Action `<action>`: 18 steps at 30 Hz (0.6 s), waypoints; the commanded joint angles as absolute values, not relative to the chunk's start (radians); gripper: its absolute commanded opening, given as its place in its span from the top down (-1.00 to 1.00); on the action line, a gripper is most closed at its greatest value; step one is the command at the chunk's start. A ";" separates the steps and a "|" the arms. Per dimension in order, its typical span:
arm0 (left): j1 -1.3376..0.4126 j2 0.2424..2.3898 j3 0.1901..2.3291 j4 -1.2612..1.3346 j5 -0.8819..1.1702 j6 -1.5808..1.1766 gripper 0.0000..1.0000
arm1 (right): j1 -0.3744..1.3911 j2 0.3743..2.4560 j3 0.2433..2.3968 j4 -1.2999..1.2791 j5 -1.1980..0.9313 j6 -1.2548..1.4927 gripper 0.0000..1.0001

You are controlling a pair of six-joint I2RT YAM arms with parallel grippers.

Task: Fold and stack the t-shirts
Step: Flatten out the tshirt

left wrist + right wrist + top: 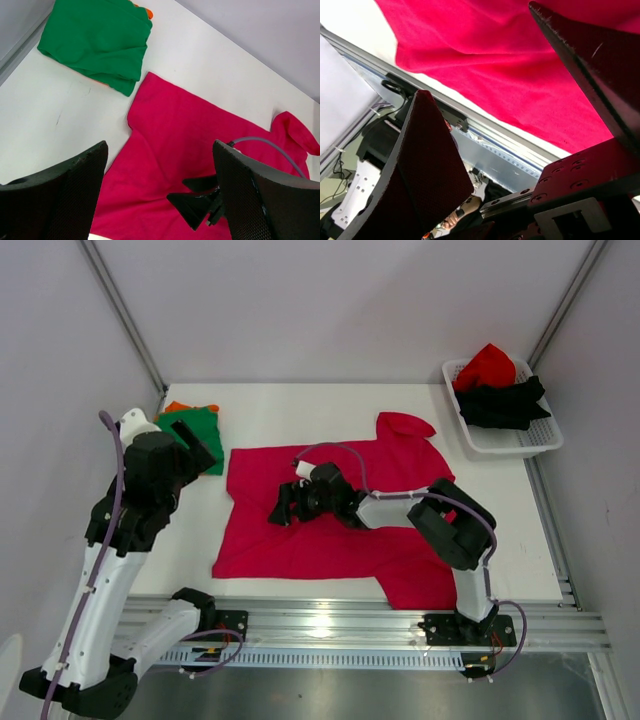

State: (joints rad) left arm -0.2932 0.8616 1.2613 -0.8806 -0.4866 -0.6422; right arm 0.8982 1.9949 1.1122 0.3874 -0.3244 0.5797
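On the white surface (pixel 300 410), at its centre, the magenta-pink t-shirt (pixel 300 545) lies spread out flat. One sleeve points toward the far right. The lower hem faces the left side, and the near right part of the cloth comes up to the near edge.

Right pincer (pixel 283 505): positioned over the middle of the magenta-pink t-shirt, pointing toward the left side. Its jaws stand wide apart with nothing between them. The right wrist view shows pink cloth and the near rail beyond the fingers (pixel 427 165). Contact with the cloth cannot be determined.

Left pincer (pixel 195 440): raised at the far left of the surface, over the near edge of the green t-shirt (pixel 97 40). Its jaws are also spread wide and hold nothing.

The green t-shirt lies folded in the far left corner, apart from the pink one. It rests on top of the orange t-shirt (pixel 178 406), of which only a small part shows.

At the far right corner stands the white basket (pixel 510 445). It contains the red t-shirt (pixel 487 365) and the black t-shirt (pixel 505 402), both crumpled.
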 commanded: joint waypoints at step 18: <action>-0.284 0.893 1.244 -0.836 -0.449 -0.609 -0.75 | 1.074 1.921 1.157 0.219 -0.417 0.578 -0.80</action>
